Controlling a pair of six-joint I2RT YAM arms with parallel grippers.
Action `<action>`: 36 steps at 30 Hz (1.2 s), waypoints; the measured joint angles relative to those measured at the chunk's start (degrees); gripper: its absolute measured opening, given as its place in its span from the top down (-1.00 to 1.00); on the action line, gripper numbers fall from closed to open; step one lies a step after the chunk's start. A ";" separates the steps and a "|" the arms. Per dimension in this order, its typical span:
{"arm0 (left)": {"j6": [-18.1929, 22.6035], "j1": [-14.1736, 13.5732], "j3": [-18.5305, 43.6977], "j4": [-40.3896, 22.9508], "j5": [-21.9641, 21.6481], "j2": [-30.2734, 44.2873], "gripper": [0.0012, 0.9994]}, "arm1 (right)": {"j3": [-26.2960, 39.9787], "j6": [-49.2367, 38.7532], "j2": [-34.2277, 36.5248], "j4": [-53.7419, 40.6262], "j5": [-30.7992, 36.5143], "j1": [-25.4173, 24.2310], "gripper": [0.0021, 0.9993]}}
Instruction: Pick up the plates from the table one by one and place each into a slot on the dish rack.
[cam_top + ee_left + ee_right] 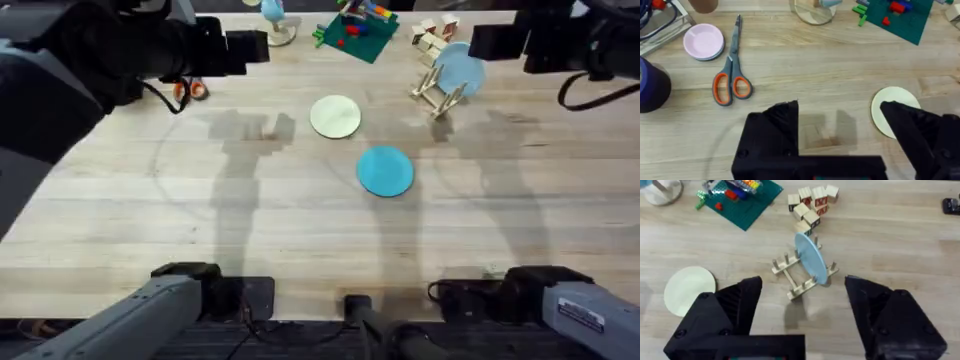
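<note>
Right now both plates lie flat on the tabletop point(120, 220), well out in the open. The cream plate point(335, 116) sits near the middle, and the cyan plate point(385, 170) lies nearer the arms' bases and a little to the right of it, the two close but not touching. The dish rack point(437, 92) stands toward the far right, and a paler sky-blue plate point(459, 70) already stands on edge between its pegs, tilted.

The left pincer point(845, 125) hangs above bare wood with its black fingers spread wide and nothing between them; in its wrist view the cream plate peeks out from behind one finger. Orange-handled scissors point(731, 75) and a small pink dish point(703, 41) lie farther off on that side.

The right pincer point(802, 312) is likewise spread apart and empty, raised over the tabletop just in front of the rack, which shows between its two fingers. Beyond the rack sits a cluster of loose wooden blocks point(811, 204), and a green baseplate with coloured bricks point(742, 200) lies farther along the far edge.
</note>
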 joint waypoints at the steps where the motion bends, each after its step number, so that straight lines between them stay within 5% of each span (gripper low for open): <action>1: -0.01 0.00 0.00 0.02 0.08 0.00 -0.99 | 0.00 -0.02 0.00 -0.55 0.00 0.00 -0.99; 3: -0.39 0.00 0.00 0.00 0.35 0.00 -0.79 | 0.00 0.00 0.00 -1.70 0.00 0.00 -0.99; 8: -0.40 0.00 0.00 0.00 2.17 0.00 0.77 | 0.02 0.00 0.00 -3.86 0.00 0.00 -0.99; 9: -0.37 0.00 0.00 0.00 3.34 0.02 0.88 | 0.02 0.00 0.00 -4.38 0.00 0.00 -0.99; 26: -3.44 0.00 0.44 4.19 34.58 16.40 0.92 | 0.02 0.00 0.00 -4.80 0.00 0.00 -0.99; 36: -8.04 -1.04 0.44 12.74 41.52 28.73 0.92 | 0.02 0.00 0.02 -4.80 0.00 0.00 -0.99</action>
